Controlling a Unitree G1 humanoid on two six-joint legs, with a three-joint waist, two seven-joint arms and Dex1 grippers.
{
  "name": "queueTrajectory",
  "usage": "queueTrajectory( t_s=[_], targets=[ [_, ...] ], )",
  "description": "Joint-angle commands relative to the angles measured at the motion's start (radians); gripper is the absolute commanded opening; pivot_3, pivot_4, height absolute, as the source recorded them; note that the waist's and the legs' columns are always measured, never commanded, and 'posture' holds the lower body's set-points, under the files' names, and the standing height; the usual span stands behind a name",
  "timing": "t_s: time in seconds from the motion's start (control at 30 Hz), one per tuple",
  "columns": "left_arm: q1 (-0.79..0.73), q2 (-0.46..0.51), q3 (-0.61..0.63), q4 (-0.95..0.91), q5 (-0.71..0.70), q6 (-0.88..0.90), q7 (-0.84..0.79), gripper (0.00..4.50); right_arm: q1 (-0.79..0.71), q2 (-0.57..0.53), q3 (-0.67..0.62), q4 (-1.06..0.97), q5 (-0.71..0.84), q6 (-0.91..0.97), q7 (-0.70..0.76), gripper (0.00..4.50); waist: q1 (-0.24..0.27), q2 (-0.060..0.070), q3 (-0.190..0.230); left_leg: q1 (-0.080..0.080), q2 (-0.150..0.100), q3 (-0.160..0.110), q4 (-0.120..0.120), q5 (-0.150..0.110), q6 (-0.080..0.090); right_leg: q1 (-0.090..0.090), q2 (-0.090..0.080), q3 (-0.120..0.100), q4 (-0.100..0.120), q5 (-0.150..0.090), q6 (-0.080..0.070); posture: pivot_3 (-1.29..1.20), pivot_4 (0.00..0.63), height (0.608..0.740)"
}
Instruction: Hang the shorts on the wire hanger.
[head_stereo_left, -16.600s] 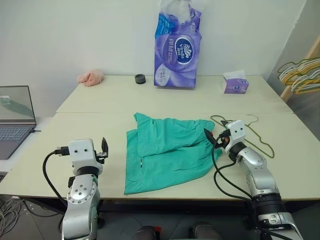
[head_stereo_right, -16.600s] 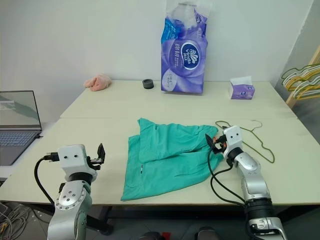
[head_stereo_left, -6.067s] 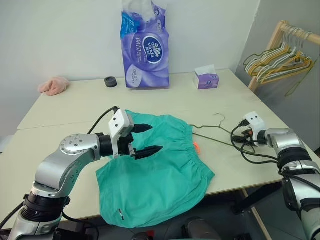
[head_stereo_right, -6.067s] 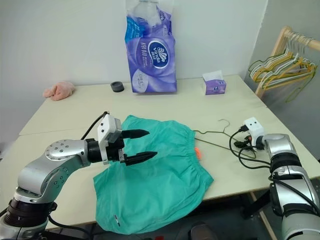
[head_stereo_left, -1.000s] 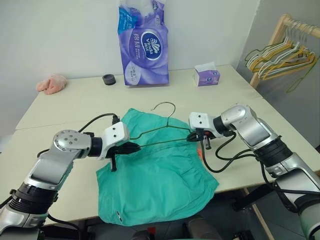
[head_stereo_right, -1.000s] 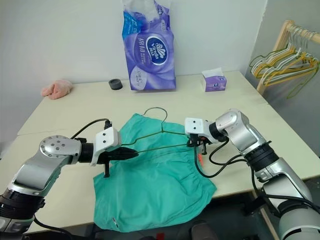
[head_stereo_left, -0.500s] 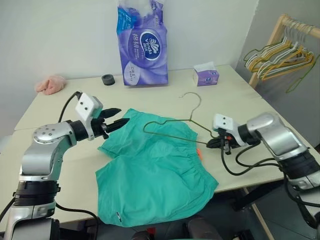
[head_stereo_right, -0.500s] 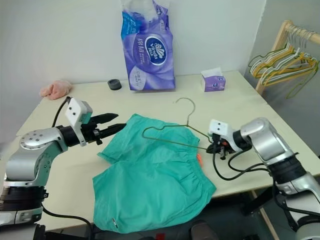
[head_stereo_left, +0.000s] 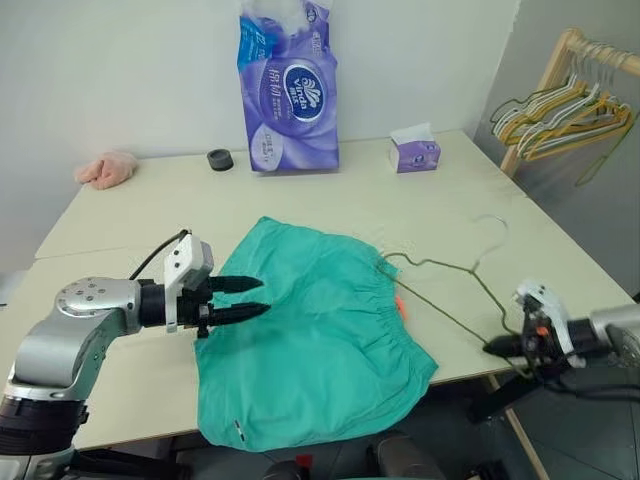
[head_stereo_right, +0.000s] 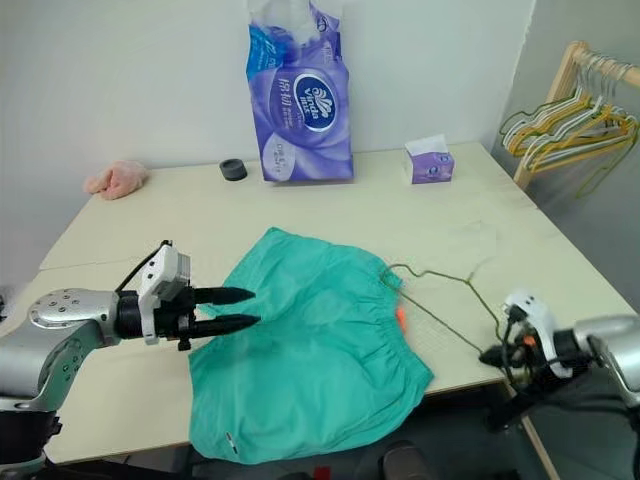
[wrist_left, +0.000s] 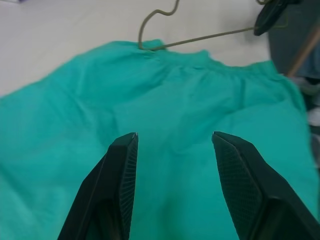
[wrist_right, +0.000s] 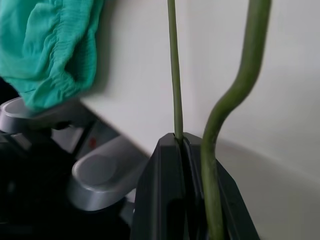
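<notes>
The teal shorts (head_stereo_left: 310, 330) lie spread flat on the table's front half, waistband toward the right. My left gripper (head_stereo_left: 262, 296) hovers open over their left edge with nothing between its fingers (wrist_left: 122, 170). The thin olive wire hanger (head_stereo_left: 440, 300) lies slanted on the table right of the shorts, one corner touching the waistband (wrist_left: 200, 60). My right gripper (head_stereo_left: 490, 349) sits at the table's right front edge, shut on the hanger's wire (wrist_right: 175, 100).
A purple tissue-roll pack (head_stereo_left: 288, 90), a small tissue box (head_stereo_left: 415, 153), a black roll (head_stereo_left: 220, 159) and a pink cloth (head_stereo_left: 105, 168) stand along the table's far side. A wooden rack with several hangers (head_stereo_left: 560, 100) stands at the right.
My left gripper let go of the hanger, swung out left, and now sits open over the shorts' left edge. My right gripper pulled the hanger right to the table edge. The shorts lie flatter.
</notes>
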Motion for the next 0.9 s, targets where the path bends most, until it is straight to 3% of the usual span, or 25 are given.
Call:
queueTrajectory(
  t_s=[0.03,0.23,0.9],
  targets=[
    [-0.028,0.014,0.000,0.006,-0.011,-0.004,-0.023,2.48,0.035,-0.035,-0.067,-0.044,0.066,0.024,-0.004,0.00,-0.001,0.001,0.001,0.000,0.000,0.002,0.000,0.000,0.001,0.000,0.000,0.000,0.000,0.000,0.000,-0.33,0.061,0.740],
    [-0.061,0.003,-0.017,0.048,0.008,-0.032,-0.018,2.48,0.140,-0.045,-0.098,-0.117,0.137,0.053,-0.031,0.00,-0.016,0.000,0.003,0.001,0.002,0.006,-0.001,0.001,0.002,-0.001,0.001,0.001,-0.001,0.000,0.000,-0.34,0.061,0.740],
    [-0.008,0.006,0.013,0.080,0.037,-0.099,0.019,2.48,-0.014,-0.083,0.030,-0.096,0.209,0.021,-0.040,0.00,-0.025,-0.003,0.005,0.000,0.002,0.010,-0.001,0.001,0.002,-0.002,0.000,0.004,-0.001,0.000,0.000,-0.30,0.047,0.740]
  ],
)
